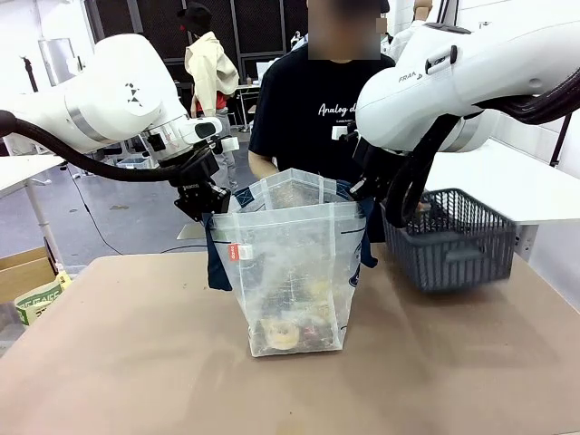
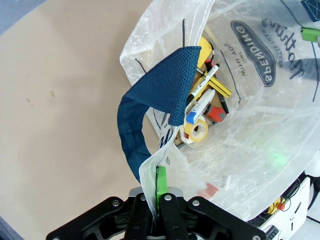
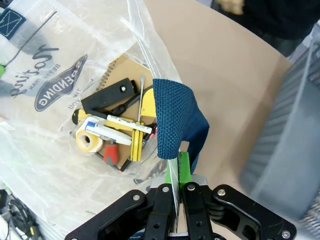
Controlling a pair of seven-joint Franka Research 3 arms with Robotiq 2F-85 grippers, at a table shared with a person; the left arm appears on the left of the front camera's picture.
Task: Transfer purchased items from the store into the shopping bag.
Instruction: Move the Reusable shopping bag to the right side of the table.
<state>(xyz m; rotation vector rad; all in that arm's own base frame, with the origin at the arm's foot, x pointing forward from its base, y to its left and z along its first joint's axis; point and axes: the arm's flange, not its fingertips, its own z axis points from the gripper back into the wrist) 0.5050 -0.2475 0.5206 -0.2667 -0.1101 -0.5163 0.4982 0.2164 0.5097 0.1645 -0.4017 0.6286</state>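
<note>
The shopping bag [image 1: 290, 258] stands open in the middle of the table, translucent with navy handles [image 2: 150, 100] and a red tag [image 1: 243, 252]. My left gripper [image 1: 205, 205] is shut on the bag's left rim, its green pad [image 2: 160, 186] pinching the plastic. On the opposite rim, beside the other navy handle [image 3: 172, 120], my right gripper [image 1: 362, 188] is shut on the plastic [image 3: 176, 176]. Purchased items lie at the bag's bottom: a yellow tape roll [image 2: 196, 131], a white marker [image 2: 201, 102], a white pen [image 3: 127, 124], a black piece [image 3: 107, 97] and a tan spiral notebook [image 3: 122, 70].
A dark grey lattice basket [image 1: 453, 237] is held tilted over the right of the table, close behind my right arm. A person in a black shirt [image 1: 313, 109] stands at the far side behind the bag. Bare tan tabletop [image 1: 127, 362] lies in front and to the left.
</note>
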